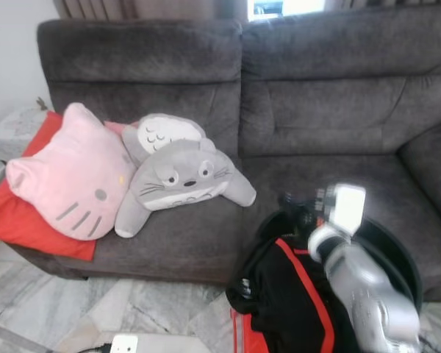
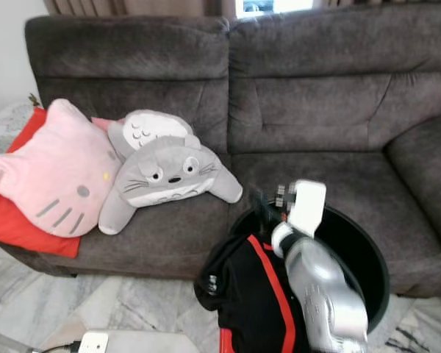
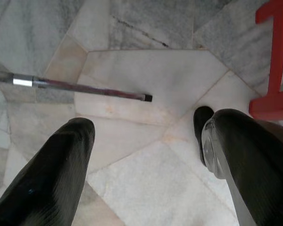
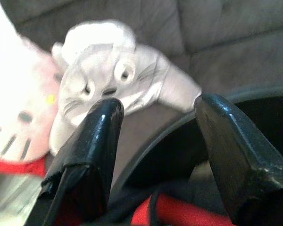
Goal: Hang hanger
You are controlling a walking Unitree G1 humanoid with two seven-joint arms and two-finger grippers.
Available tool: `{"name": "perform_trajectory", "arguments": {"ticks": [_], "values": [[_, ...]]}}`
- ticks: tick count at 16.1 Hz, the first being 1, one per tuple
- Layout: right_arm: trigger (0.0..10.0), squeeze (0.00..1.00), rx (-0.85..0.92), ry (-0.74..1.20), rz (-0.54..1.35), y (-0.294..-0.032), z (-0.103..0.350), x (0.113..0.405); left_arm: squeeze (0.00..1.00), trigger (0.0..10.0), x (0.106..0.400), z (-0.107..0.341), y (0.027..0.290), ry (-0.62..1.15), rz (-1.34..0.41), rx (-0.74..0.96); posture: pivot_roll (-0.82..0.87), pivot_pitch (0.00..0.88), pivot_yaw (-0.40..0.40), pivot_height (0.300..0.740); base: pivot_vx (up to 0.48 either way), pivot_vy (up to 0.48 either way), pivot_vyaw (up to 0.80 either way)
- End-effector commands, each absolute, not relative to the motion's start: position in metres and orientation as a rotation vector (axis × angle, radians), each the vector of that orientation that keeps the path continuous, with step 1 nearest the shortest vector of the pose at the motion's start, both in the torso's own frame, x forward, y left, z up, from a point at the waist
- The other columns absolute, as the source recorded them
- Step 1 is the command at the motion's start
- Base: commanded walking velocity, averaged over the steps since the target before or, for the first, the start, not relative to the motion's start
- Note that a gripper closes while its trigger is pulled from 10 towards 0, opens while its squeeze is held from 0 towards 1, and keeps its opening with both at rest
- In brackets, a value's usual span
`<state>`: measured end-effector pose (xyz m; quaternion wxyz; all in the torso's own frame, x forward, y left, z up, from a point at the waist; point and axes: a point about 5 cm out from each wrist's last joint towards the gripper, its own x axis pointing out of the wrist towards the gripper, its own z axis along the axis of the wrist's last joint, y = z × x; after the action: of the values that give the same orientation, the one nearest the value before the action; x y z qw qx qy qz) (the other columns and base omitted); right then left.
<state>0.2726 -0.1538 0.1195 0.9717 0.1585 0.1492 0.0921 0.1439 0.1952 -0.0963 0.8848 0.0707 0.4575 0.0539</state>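
Right tool (image 2: 268,206) parted, black garment (image 2: 250,301) draped over black basket (image 2: 367,250)

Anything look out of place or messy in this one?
Yes: a black garment with red stripes spills over the rim of the round black basket toward the floor. The right gripper hovers open above it.

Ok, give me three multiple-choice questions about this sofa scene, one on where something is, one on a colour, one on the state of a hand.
1. Where does the grey plush lie?
A. on the sofa seat
B. on the floor
C. in the black basket

2. What colour is the stripe on the black garment?
A. yellow
B. red
C. white

3. How is the right hand?
A. shut on the plush
B. shut on a pole
C. open, holding nothing

Answers: 1 A, it rests on the seat beside the pink cushion. 2 B, the eye views show red. 3 C, the right wrist view shows its fingers apart over the basket rim.
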Motion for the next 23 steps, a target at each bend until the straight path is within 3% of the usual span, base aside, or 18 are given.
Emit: {"name": "perform_trajectory", "arguments": {"ticks": [1, 3, 8, 14, 23], "values": [[10.0, 0.00, 0.328, 0.291, 0.233, -0.147, 0.130, 0.271, 0.00, 10.0, 0.141, -0.097, 0.198, 0.968, 0.109, 0.153, -0.17, 0.000, 0.069, 0.740, 0.000, 0.000, 0.00], [10.0, 0.00, 0.311, 0.323, 0.322, -0.143, 0.140, 0.264, 0.00, 10.0, 0.141, -0.097, 0.198, 0.970, 0.111, 0.152, -0.18, 0.000, 0.068, 0.740, 0.000, 0.000, 0.00], [10.0, 0.00, 0.363, 0.436, 0.341, -0.156, 0.137, 0.248, 0.00, 10.0, 0.141, -0.097, 0.198, 0.976, 0.105, 0.153, -0.19, 0.000, 0.071, 0.740, 0.000, 0.000, 0.00], [10.0, 0.00, 0.535, 0.522, 0.329, -0.161, 0.130, 0.244, 0.00, 10.0, 0.142, -0.097, 0.199, 0.978, 0.104, 0.154, -0.19, 0.000, 0.071, 0.740, 0.000, 0.000, 0.00], [10.0, 0.00, 0.556, 0.596, 0.264, -0.176, 0.120, 0.235, 0.00, 10.0, 0.141, -0.098, 0.198, 0.992, 0.087, 0.160, -0.20, 0.000, 0.071, 0.740, 0.000, 0.000, 0.00]]}}
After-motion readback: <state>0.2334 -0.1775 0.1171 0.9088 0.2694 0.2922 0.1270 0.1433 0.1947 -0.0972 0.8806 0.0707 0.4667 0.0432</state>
